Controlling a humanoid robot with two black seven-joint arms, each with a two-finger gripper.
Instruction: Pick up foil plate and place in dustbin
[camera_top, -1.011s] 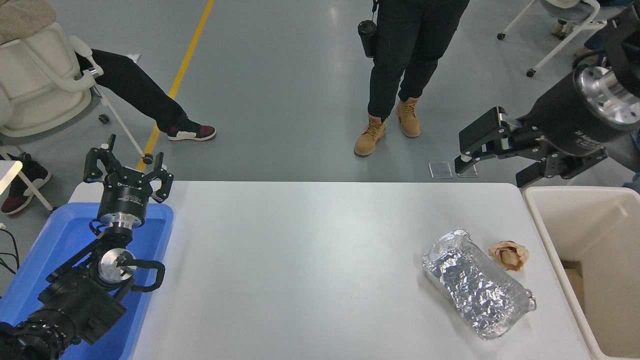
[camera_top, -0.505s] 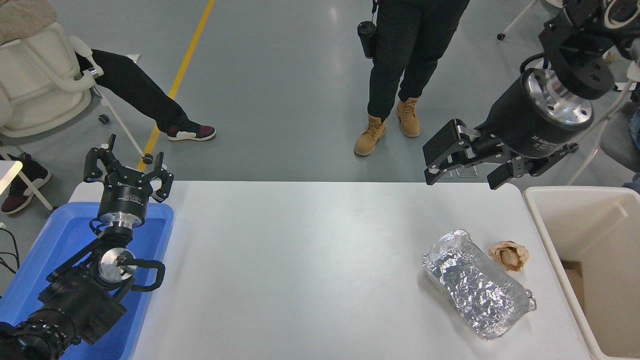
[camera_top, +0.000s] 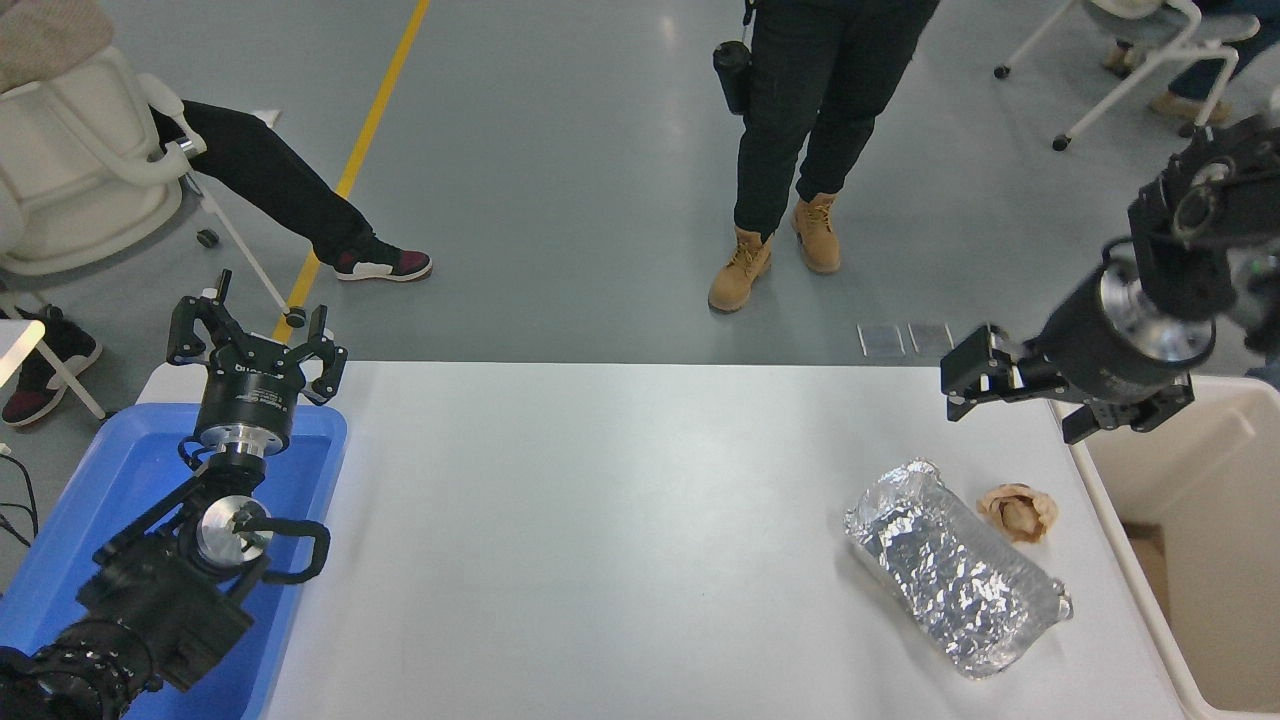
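The foil plate (camera_top: 957, 567) is seen lying flat on the white counter (camera_top: 600, 540), toward its right end and near the front edge, its long axis running diagonally from upper left to lower right. Its crinkled silver surface is free of any contact. Just beside its upper right edge, a small crumpled brown paper wad (camera_top: 1018, 511) is found, slightly apart from the rim. Farther right, off the counter's end, the cream dustbin (camera_top: 1180, 610) is placed with its thick rim running alongside the counter edge; a brownish shape is partly visible inside it.

Above the counter's far right corner, the right end effector (camera_top: 1010, 395) is held in the air, well apart from the foil plate and pointing almost straight down; its fingers are spread wide and nothing is held between them. The right arm behind it is seen entering from the right edge, over the dustbin.

At the lower left, the left end effector (camera_top: 255, 345) is parked over the far end of a shallow blue tray (camera_top: 120, 470), its fingers splayed open and empty.

Beyond the counter, on the grey floor, a person in dark trousers and tan boots (camera_top: 770, 255) is standing, and a seated person's leg (camera_top: 290, 205) is stretched out beside a yellow floor line (camera_top: 370, 130).
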